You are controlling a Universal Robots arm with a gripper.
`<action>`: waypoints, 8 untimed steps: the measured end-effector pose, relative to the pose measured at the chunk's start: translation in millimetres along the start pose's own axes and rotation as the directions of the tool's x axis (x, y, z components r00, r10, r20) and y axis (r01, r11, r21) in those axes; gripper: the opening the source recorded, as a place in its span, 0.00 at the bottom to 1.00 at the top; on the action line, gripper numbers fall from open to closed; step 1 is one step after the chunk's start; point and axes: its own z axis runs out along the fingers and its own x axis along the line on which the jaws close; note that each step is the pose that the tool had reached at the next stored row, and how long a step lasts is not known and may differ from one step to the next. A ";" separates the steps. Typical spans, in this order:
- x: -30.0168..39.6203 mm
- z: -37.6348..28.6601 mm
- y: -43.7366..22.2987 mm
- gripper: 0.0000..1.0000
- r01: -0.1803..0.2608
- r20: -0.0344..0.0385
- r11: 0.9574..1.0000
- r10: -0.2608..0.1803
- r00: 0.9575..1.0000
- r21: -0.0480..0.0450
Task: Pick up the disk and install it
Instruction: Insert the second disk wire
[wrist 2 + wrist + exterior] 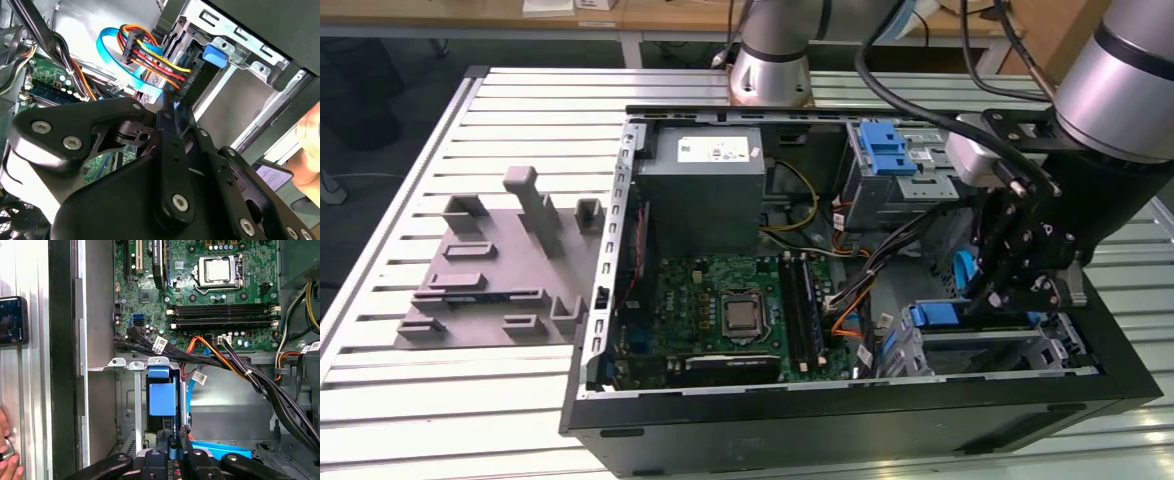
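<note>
The disk [937, 314] sits in the lower drive cage at the case's front corner on the exterior view's right, its blue caddy end facing up. The first wrist view shows that blue end [162, 395] inside the dark bay slot, and the second wrist view shows its blue tab [215, 54] at the silver cage. My gripper [994, 300] reaches down into the case just beside it. The black fingers stand together and hold nothing, with the gripper [172, 436] right at the caddy's edge. In the second wrist view the gripper [169, 100] points toward the cage and the coloured power leads.
A blue data cable [220, 447] and black and orange wire bundles [240, 370] run close around the fingers. The motherboard [734, 310], grey power-supply box [707, 165] and upper blue-latched cage [887, 150] fill the case. A grey fixture plate [494, 270] lies beside it. A person's hand [5, 450] rests outside the case.
</note>
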 end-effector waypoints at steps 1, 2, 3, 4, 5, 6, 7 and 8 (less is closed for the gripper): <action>0.1 -1.4 0.0 0.24 0.000 0.000 1.000 0.000 1.000 0.000; 0.2 -3.1 0.0 0.24 0.000 0.000 1.000 0.000 1.000 0.000; 0.3 -4.6 0.0 0.24 0.000 0.000 1.000 0.000 1.000 0.000; 0.4 -5.9 0.1 0.24 0.000 0.000 1.000 0.000 1.000 0.000; 0.5 -7.1 0.1 0.24 0.000 0.000 1.000 0.000 1.000 0.000; 0.6 -8.5 0.1 0.24 0.000 0.000 1.000 0.000 1.000 0.000; 0.7 -9.9 0.1 0.24 0.000 0.000 1.000 0.000 1.000 0.000; 0.8 -11.3 0.1 0.24 0.000 0.000 1.000 0.000 1.000 0.000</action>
